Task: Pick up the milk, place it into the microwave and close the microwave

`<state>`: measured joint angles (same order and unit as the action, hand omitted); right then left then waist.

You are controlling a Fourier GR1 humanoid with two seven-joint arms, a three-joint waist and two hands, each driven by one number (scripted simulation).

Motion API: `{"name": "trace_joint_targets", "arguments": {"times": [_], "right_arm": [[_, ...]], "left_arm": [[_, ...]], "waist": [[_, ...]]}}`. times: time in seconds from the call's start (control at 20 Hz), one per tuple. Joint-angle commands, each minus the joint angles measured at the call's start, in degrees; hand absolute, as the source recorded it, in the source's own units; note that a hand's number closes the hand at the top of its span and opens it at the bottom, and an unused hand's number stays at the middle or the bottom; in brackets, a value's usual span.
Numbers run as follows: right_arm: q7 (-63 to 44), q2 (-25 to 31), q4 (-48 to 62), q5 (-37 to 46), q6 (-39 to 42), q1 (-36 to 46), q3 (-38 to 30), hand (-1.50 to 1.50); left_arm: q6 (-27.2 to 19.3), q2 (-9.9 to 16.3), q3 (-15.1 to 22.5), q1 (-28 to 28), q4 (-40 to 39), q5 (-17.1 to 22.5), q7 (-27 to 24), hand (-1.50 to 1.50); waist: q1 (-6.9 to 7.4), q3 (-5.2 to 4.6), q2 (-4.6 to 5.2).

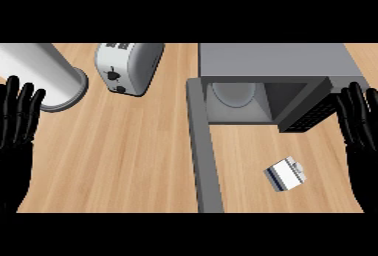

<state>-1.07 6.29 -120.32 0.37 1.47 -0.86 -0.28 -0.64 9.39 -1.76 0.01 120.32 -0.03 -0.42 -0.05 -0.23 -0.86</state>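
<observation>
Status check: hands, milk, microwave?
Left hand, right hand open, resting at edges. Milk on counter, untouched. Microwave door open, path unobstructed.

The wooden counter (pixel 125 155) carries four things. A toaster (pixel 127 67) lies near its far edge, with a pale upright cylinder (pixel 44 75) just to its left. The microwave (pixel 273 85) sits at the far right, its door (pixel 205 150) swung open across the wood. The milk carton (pixel 284 174) lies on the counter in front of the microwave, right of the door.
</observation>
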Motion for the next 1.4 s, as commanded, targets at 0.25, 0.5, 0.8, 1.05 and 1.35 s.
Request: {"name": "trace_joint_targets", "arguments": {"times": [0.25,0.5,0.8,1.05,1.35], "right_arm": [[5.2,4.5,-9.3,-9.8,12.0,-13.6,-4.2,-1.50],[0.8,5.8,-12.4,-19.2,16.1,-16.7,-5.5,-1.50],[6.1,3.0,-8.5,-14.4,17.6,-20.9,-6.6,-1.50],[8.9,1.3,-3.4,-7.5,17.0,-18.8,-5.3,-1.50],[10.6,0.5,1.6,-6.4,16.4,-20.3,-7.3,-1.50]], "left_arm": [[2.3,0.5,-2.1,3.2,5.5,3.7,6.6,-1.50],[4.0,-3.9,-2.6,10.4,9.5,15.4,7.5,-1.50],[9.6,-1.8,-10.4,19.7,17.2,25.7,8.9,-1.50],[9.2,-4.8,-8.5,24.2,24.3,25.8,12.5,-1.50],[17.3,-3.9,-15.7,29.4,20.5,31.8,6.1,-1.50]], "waist": [[-0.31,0.26,0.67],[-0.11,0.23,0.64],[0.31,0.22,0.66],[0.49,0.25,0.69],[0.83,0.21,0.62]]}}
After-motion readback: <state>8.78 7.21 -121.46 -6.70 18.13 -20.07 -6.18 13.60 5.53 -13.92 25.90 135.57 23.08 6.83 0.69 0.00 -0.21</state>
